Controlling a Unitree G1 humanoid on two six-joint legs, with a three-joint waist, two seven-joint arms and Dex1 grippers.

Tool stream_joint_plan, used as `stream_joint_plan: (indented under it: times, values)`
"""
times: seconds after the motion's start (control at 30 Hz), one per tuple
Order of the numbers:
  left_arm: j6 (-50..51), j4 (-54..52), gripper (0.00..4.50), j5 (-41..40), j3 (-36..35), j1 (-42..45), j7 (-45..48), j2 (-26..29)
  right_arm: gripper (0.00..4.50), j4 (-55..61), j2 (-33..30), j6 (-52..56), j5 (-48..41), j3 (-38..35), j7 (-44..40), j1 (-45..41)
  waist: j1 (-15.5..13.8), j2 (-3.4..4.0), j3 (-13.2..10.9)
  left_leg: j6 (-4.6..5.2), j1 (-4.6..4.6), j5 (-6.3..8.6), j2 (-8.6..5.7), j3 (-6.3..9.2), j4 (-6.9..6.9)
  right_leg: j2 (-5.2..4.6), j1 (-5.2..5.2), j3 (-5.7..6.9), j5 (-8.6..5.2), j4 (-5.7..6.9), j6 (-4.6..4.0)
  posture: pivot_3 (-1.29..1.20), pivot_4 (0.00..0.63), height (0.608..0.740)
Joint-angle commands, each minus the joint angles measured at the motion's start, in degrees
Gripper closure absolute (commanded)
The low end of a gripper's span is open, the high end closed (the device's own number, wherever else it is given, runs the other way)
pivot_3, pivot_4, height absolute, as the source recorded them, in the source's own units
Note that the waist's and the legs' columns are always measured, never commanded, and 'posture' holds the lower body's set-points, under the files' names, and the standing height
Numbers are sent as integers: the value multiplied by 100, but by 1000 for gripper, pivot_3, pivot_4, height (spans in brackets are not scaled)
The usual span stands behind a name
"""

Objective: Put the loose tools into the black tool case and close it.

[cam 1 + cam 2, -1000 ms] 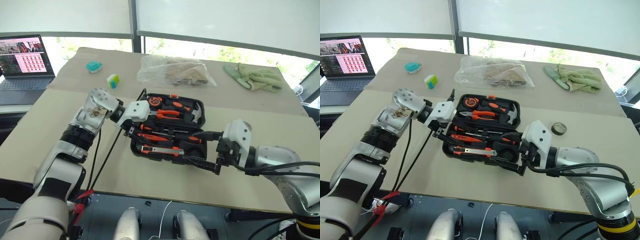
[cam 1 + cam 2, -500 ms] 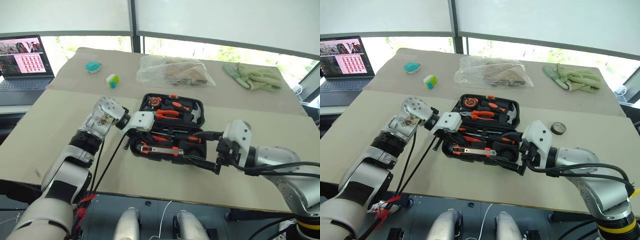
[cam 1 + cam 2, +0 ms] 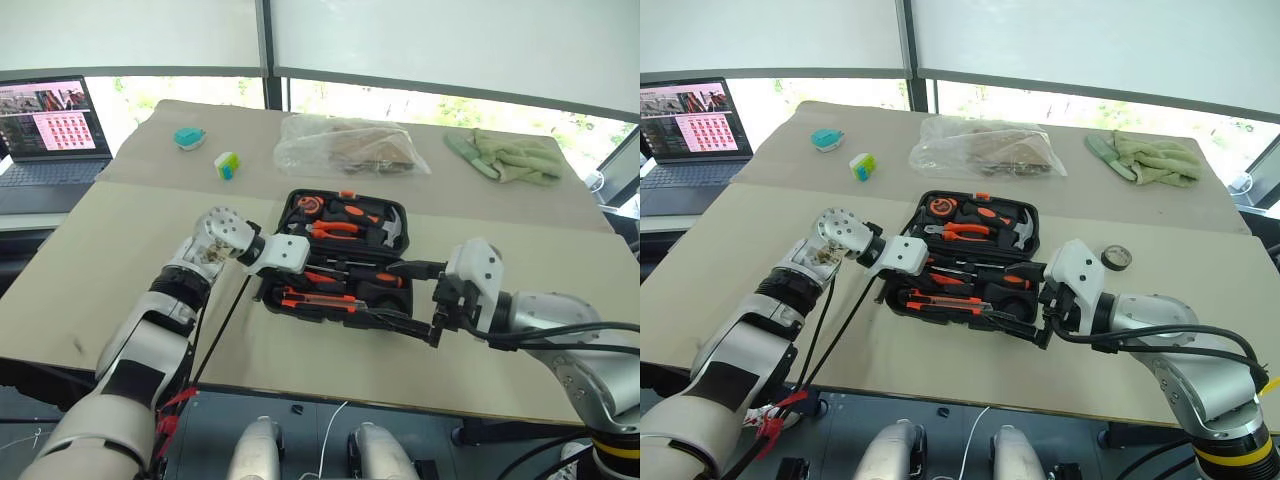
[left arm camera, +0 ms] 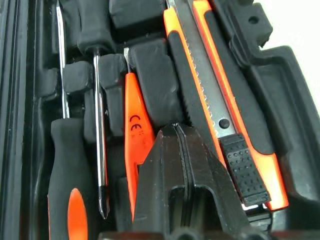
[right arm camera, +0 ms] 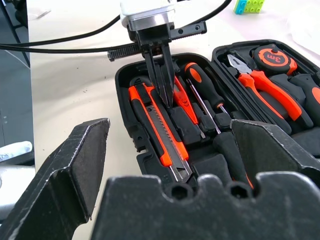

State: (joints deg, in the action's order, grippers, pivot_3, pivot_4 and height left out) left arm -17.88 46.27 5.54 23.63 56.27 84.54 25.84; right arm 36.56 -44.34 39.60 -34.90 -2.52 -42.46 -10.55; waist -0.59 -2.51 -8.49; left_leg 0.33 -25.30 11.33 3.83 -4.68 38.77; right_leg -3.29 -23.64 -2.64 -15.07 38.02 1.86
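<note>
The black tool case [image 4: 285,100] lies open mid-table. In its front half rest the orange-and-black utility knife [image 4: 210,85], the slim all-orange screwdriver [image 4: 135,125] and a black-and-orange-handled screwdriver [image 5: 202,82], with another steel shaft beside it. My left gripper [image 5: 167,100] is shut with nothing in it. Its tip points down onto the moulding between the knife and the slim screwdriver. My right gripper [image 3: 375,290] stands open at the case's front right corner, holding nothing. The small dark tape roll [image 3: 1117,257] lies on the table to the right of the case.
Pliers [image 3: 335,228], a hammer and a tape measure sit in the case's far half. Beyond the case lie a clear plastic bag [image 3: 350,145], a green cloth [image 3: 510,158], a teal gadget [image 3: 187,136] and a green-white gadget [image 3: 227,165]. A laptop [image 3: 50,125] stands at the far left.
My left gripper has shut and sunk from above the case's left edge down into its front half. The right arm has stayed still.
</note>
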Motion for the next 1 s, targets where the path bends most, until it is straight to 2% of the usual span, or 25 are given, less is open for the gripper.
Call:
stream_joint_plan:
  times: [0.03,0.1,0.17,0.23,0.27,0.3,0.37,0.43,0.47,0.57,0.63,0.77,0.87,1.0]
  values:
    - [699,-457,4459,-559,-292,-177,383,-132,0,191,-128,55,-52,-286,44,144,-4,0,-1,1,-1,1,0,0,0,0,0,0,0,0,0,0,150,740]
    - [1042,-836,4459,-817,-529,-211,401,-80,0,277,-182,76,-113,-587,81,414,-8,-1,-1,3,-9,2,-1,1,0,-2,-4,1,-1,-2,2,0,150,740]
    - [1678,-1481,4459,-1333,-899,-269,425,-2,0,380,-206,103,-146,-1239,146,998,-22,-1,-2,4,-26,2,-2,4,1,-2,-20,2,-1,-1,2,0,150,740]
    - [2712,-2166,3966,-1921,-1262,-241,450,144,0,423,-77,142,-124,-2188,215,1775,-35,-2,-2,4,-58,2,-2,12,7,-2,-46,7,-1,3,3,0,150,740]
    - [3265,-2458,3927,-2191,-1345,-219,564,248,0,417,1,185,-145,-2620,218,2118,-31,-1,-2,4,-65,2,-2,15,11,-1,-50,9,0,3,4,0,150,740]
    - [3734,-2722,3474,-2415,-1404,-217,641,339,0,413,61,193,-157,-2968,197,2422,-23,-1,-2,4,-67,2,-2,20,13,-1,-49,12,0,3,5,0,150,740]
    - [4318,-3133,2886,-2730,-1501,-244,635,439,0,405,146,158,-178,-3441,118,2874,9,10,3,4,-62,2,-3,26,12,0,-44,14,-1,4,7,0,150,740]
    - [4836,-3498,2005,-3067,-1643,-237,530,478,0,302,307,86,-154,-4100,-63,3497,14,20,6,4,-40,2,-3,25,11,0,-28,10,-1,6,7,0,150,740]
    - [4917,-3612,1770,-3129,-1676,-245,478,483,0,245,362,46,-126,-4343,-135,3728,14,24,4,4,-26,2,-4,25,9,1,-15,11,-2,5,7,0,150,740]
    - [4991,-3775,681,-3207,-1669,-274,396,473,0,44,384,2,-125,-4727,-211,3967,37,29,2,3,18,3,-3,25,5,1,33,12,-19,-5,26,0,150,740]
    - [4975,-3752,94,-3198,-1641,-256,319,431,0,-118,260,-19,-81,-4701,-224,3865,81,29,2,2,32,3,-3,22,5,1,46,7,-21,-14,25,0,150,740]
    - [4703,-3735,40,-3036,-1470,-255,298,337,0,-763,-246,-127,194,-4042,-221,3089,163,31,2,3,40,3,-3,22,5,2,49,-1,-19,-15,18,0,150,740]
    - [4613,-3760,40,-2987,-1387,-242,212,248,0,-1611,-639,-254,582,-3093,-142,2024,176,34,-1,3,50,3,-5,18,0,6,51,-13,-9,-14,0,0,150,740]
    - [4614,-3929,40,-3009,-1334,-222,56,175,0,-3250,-892,-472,1669,-1200,2,-58,168,39,-5,4,47,2,-9,14,-5,7,43,-20,-10,-16,1,0,150,740]
